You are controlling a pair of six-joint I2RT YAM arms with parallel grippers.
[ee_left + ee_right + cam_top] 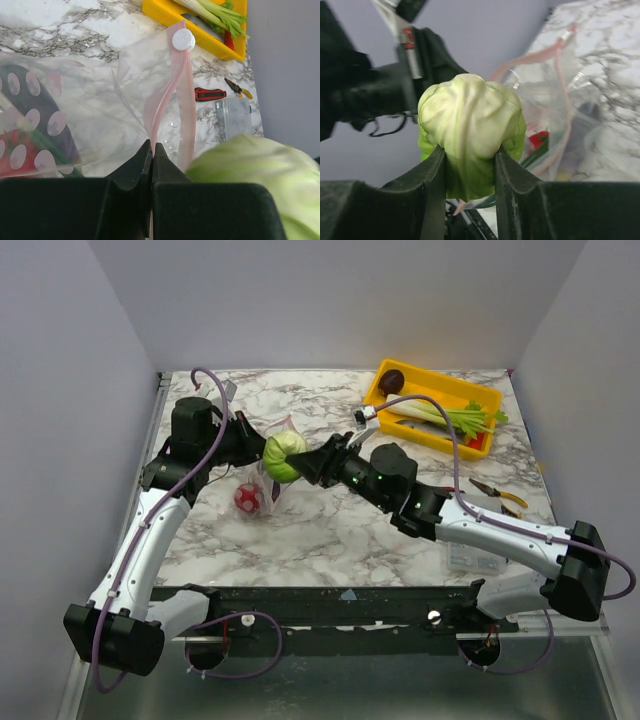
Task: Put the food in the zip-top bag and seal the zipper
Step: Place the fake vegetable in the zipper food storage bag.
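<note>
My right gripper [469,152] is shut on the bright green leafy vegetable [470,130] and holds it in the air at the mouth of the zip-top bag [268,478]. My left gripper [152,147] is shut on the bag's pink zipper [170,95] and holds that edge up. The zipper's white slider [183,39] sits at the far end of the strip. A red ball-like vegetable [248,500] lies inside the bag. The long leek [440,415] and a dark purple vegetable [391,379] lie in the yellow tray [430,375] at the back right.
Yellow-handled pliers [497,495] lie on the marble table to the right. A rigid clear compartment box [475,558] sits near the right front edge, partly under the right arm. Grey walls close off the table on three sides.
</note>
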